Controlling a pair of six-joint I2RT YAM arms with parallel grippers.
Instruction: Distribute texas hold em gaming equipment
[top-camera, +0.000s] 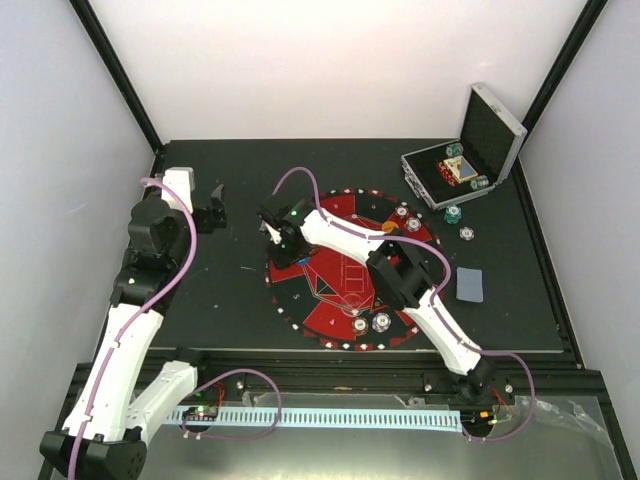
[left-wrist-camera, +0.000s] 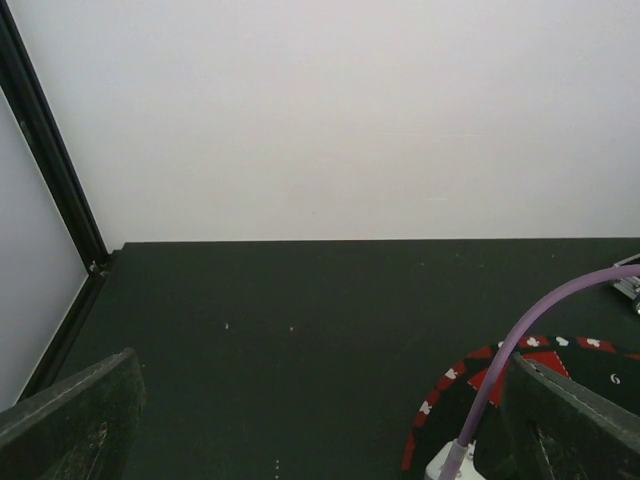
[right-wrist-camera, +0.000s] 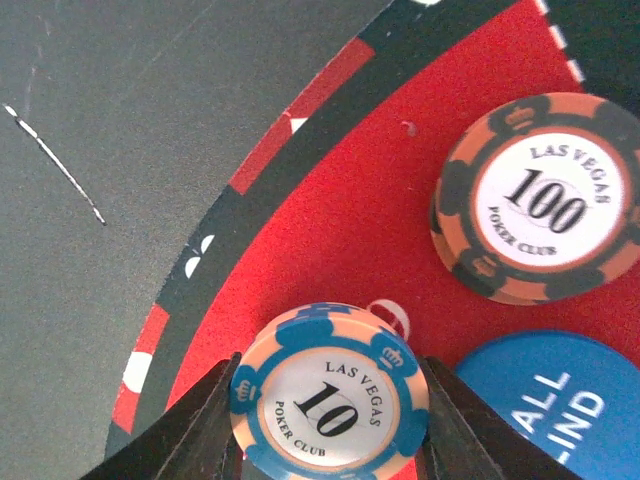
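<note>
some small round chips (top-camera: 381, 322) already sit on the big round red-and-black mat (top-camera: 312, 316), but more wait in the open silver metal case (top-camera: 490, 125), so lots is not done yet. the right gripper (top-camera: 277, 243) reaches across to the mat's left side, pinching a blue-and-cream round chip marked 10 (right-wrist-camera: 329, 398) over the red part. the left gripper (top-camera: 212, 203) hangs over the dark table (top-camera: 200, 290), jaws spread wide.

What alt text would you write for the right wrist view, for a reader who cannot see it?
The right gripper pinches a blue-edged 10 chip over the red field of the round mat. An orange-and-black 100 chip and a blue marker disc lie on the mat nearby; dark table shows at the left.
</note>
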